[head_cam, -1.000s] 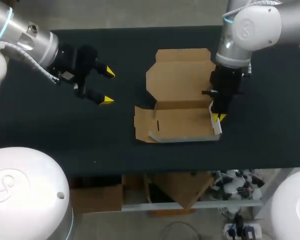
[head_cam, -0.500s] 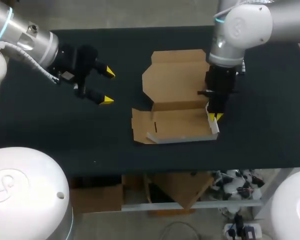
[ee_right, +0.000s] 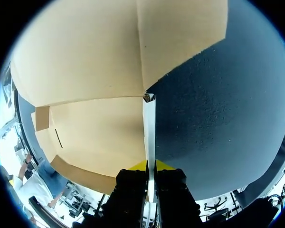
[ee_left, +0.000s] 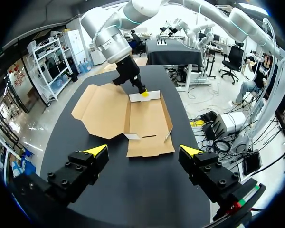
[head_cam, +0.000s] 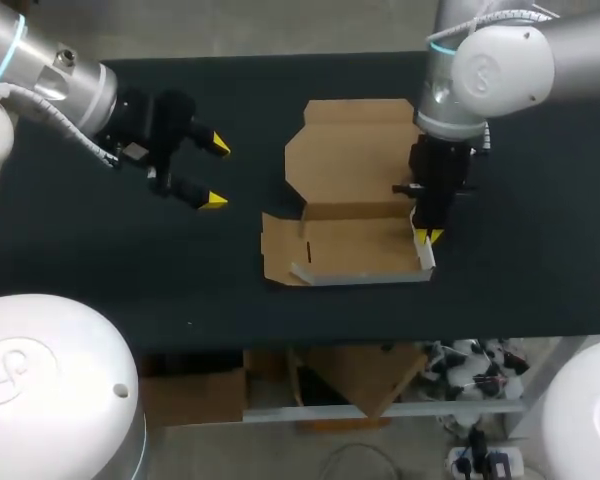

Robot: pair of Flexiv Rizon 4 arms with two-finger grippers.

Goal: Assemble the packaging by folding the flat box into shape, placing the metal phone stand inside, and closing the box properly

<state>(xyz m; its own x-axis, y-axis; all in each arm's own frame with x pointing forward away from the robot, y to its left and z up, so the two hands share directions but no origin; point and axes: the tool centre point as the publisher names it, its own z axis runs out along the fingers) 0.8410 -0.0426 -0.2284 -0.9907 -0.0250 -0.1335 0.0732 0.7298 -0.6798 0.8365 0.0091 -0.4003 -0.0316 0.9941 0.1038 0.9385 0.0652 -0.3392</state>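
One upright box (head_cam: pixel 350 160) flap (ee_right: pixel 149 133) tight between right jaws

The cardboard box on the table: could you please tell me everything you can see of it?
The cardboard box is brown, with white on the outer face of its raised walls. It lies open and half-folded on the black table: the lid panel with cut corners flat on the far side, the base panel, with a slit, nearer. The front wall and right wall stand up; the left flap lies flat. The right gripper pinches the right wall from both sides. Nothing else touches it.
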